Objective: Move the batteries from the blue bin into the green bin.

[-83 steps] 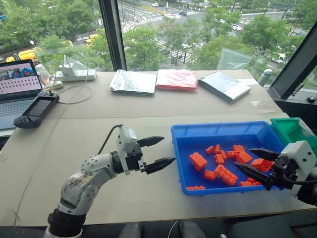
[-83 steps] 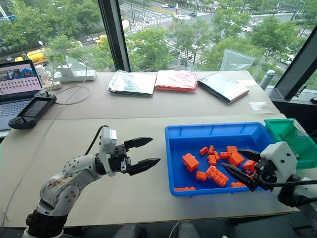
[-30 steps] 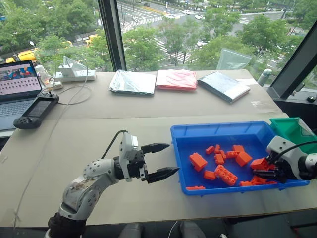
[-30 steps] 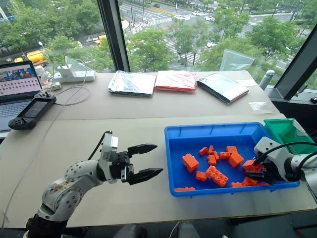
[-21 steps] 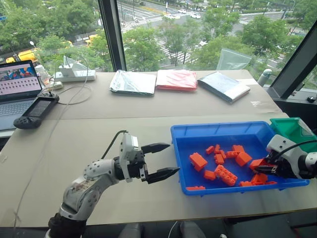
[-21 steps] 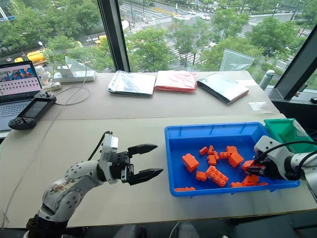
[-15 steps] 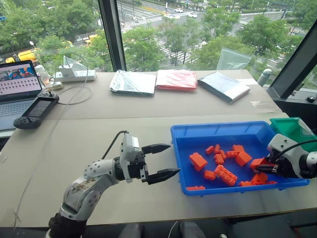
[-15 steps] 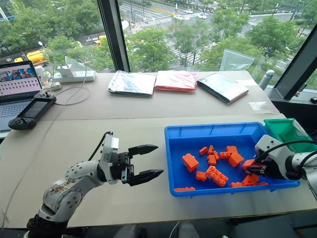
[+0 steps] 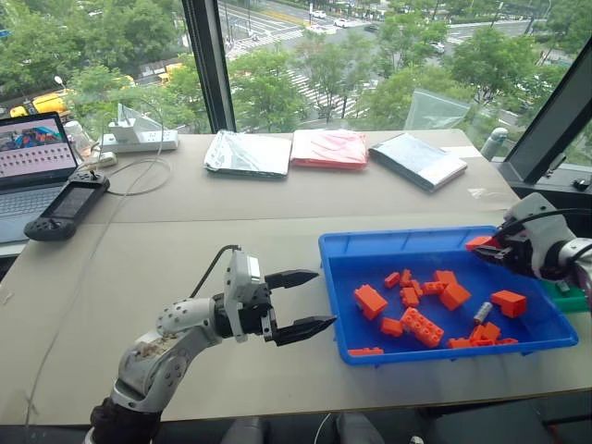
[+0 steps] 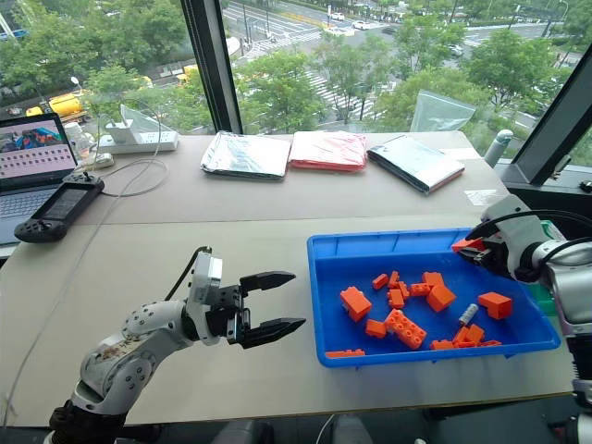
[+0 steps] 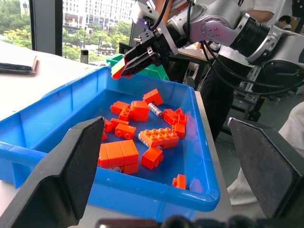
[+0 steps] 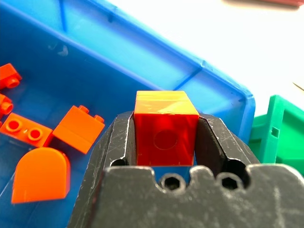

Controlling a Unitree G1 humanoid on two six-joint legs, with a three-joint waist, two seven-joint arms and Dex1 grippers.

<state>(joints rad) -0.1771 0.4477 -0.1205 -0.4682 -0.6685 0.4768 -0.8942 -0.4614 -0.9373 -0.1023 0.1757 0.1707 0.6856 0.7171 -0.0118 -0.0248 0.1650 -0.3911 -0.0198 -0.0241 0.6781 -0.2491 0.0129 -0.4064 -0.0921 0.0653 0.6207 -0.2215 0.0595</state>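
Right gripper fingers clamped on an orange brick above the blue bin far-right corner, beside green bin, left gripper fingers spread wide, empty, over bare desk left of bin, one battery lying among bricks near right wall.

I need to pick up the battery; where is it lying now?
In the head views, the battery lies inside the blue bin, near its right end, among orange bricks.

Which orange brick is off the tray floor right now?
The orange brick clamped between the right gripper fingers, held above the blue bin by its far right corner. All the other bricks lie loose on the bin floor.
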